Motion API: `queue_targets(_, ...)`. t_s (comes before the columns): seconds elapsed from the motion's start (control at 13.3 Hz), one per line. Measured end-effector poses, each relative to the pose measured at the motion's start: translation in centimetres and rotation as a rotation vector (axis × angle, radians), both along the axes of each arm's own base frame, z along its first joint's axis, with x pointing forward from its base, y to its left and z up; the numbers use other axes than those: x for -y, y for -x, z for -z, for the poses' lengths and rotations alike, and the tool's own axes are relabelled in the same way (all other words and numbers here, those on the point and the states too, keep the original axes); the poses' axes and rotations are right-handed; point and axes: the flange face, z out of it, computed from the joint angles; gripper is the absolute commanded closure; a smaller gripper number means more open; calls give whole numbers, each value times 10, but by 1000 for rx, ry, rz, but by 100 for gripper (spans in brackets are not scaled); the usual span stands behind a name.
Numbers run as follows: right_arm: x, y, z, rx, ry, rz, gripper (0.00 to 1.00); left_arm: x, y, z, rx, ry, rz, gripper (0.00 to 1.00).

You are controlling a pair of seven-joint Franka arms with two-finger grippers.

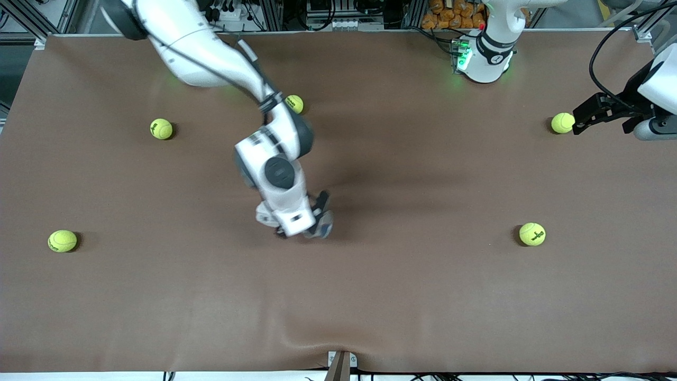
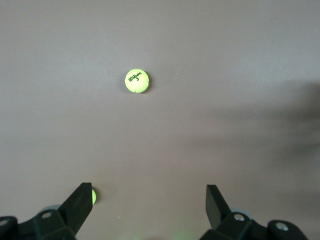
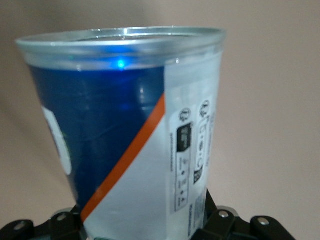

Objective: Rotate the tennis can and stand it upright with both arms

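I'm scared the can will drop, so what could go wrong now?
1. Only the right gripper holds the tennis can, near one end. It might slip or tilt.
2. The left gripper waits open above the ball at its end of the table, too distant to help catch.
3. Five loose balls lie around; a dropped can could roll away and knock one.
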Motion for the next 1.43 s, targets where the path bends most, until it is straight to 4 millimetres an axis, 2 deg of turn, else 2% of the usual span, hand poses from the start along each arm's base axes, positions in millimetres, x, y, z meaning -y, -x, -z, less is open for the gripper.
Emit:
queue_targets(0.08, -26, 20, 5, 17, 27, -61, 15, 0, 0, 0, 0, 0, 0, 0)
queue_targets(0.15, -43, 36, 15, 24, 46, -100, 14, 0, 0, 0, 0, 0, 0, 0)
queue_targets(0.23, -51, 43, 25, 27, 52, -118, 6, 0, 0, 0, 0, 0, 0, 0)
queue_targets(0.3, -51, 42, 35, 32, 52, -123, 0, 0, 0, 0, 0, 0, 0, 0)
queue_targets(0.45, -42, 30, 46, 61, 34, -116, 0, 0, 0, 0, 0, 0, 0, 0)
queue_targets(0.75, -44, 24, 41, 84, 9, -121, 0, -1, 0, 0, 0, 0, -2, 0)
queue_targets(0.98, -48, 21, 12, 95, -4, -106, 0, 0, 0, 0, -1, 0, -1, 0)
queue_targets(1.2, -41, 15, -44, 59, -87, 5, 0, -2, -9, 16, -31, -1, -5, 0)
queue_targets(1.28, -29, 8, -64, 57, -94, 65, 0, -2, -13, 25, -46, -1, -4, 0)
queue_targets(1.43, 16, -18, -104, 67, -99, 207, 0, 7, -21, 41, -75, 0, 13, 0)
